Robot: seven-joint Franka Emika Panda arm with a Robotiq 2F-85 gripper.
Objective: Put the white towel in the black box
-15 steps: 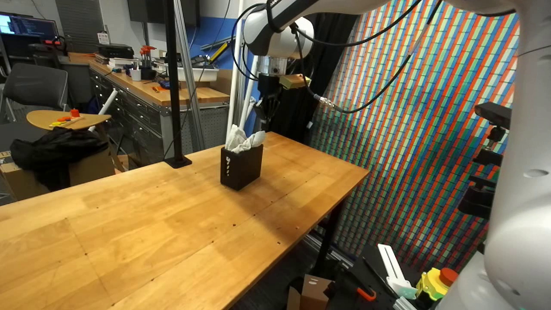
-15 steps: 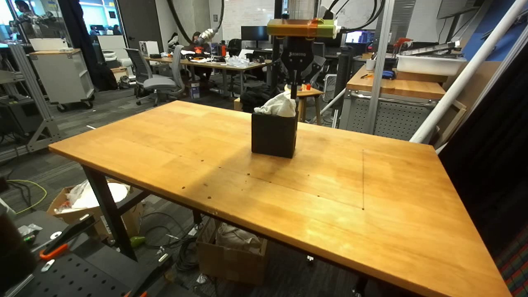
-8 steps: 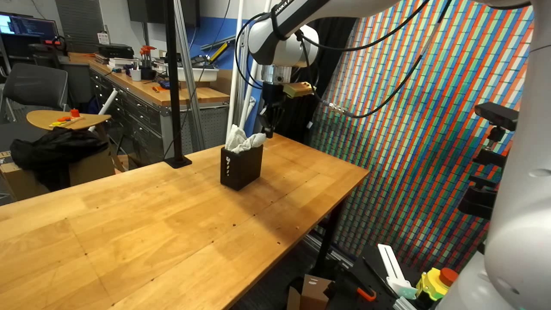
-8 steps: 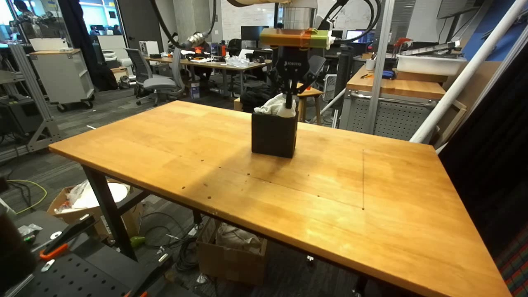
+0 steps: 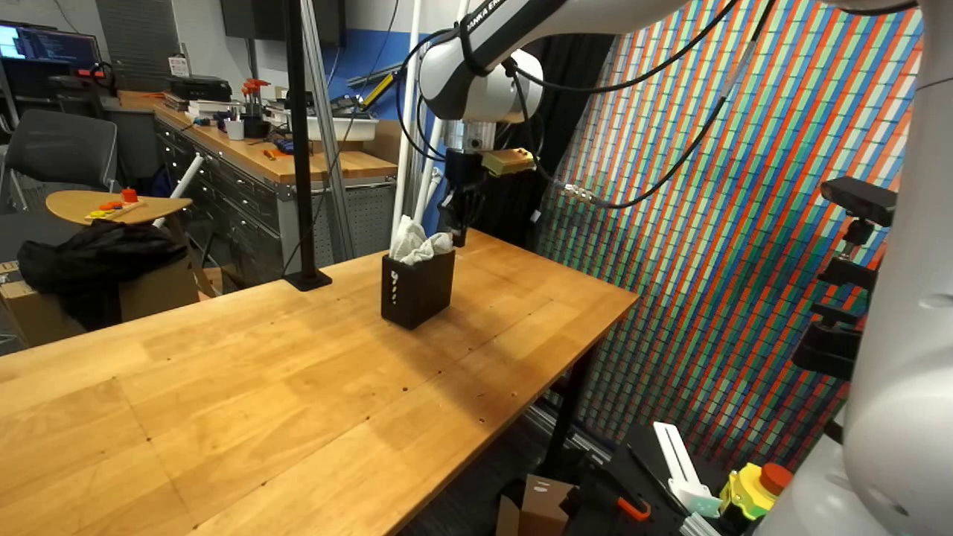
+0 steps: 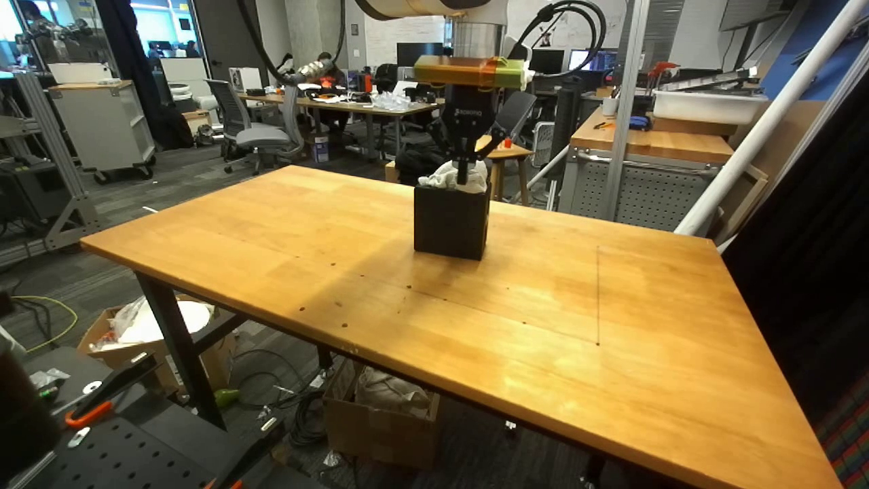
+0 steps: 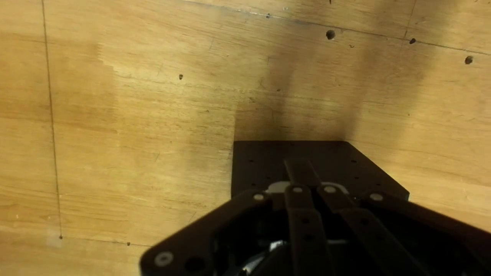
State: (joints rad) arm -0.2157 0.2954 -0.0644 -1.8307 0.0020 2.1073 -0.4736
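Observation:
The black box (image 5: 417, 290) stands upright on the wooden table. Its dark perforated wall shows beneath the jaws in the wrist view (image 7: 264, 157). Stuffed into it is the white towel (image 5: 421, 247), bunched up, with its crumpled top rising above the rim in both exterior views (image 6: 440, 178). My gripper (image 6: 462, 180) points down at the box's opening, its fingers together and their tips against the towel's near side at about rim height. Only slivers of towel (image 7: 278, 187) appear beside the fingers from the wrist. How deep the cloth sits is hidden by the walls.
A black post (image 5: 301, 149) is fixed to the table edge beyond the box. The wooden table (image 6: 543, 380) ends at its edge, with cardboard boxes (image 6: 380, 424) on the floor below. White pipes (image 6: 767, 122) lean past the table's far corner.
My gripper has come down toward the box and shifted left in the exterior view that faces the box's plain side. The towel's raised part beside the fingertips now sits lower. The box stayed put.

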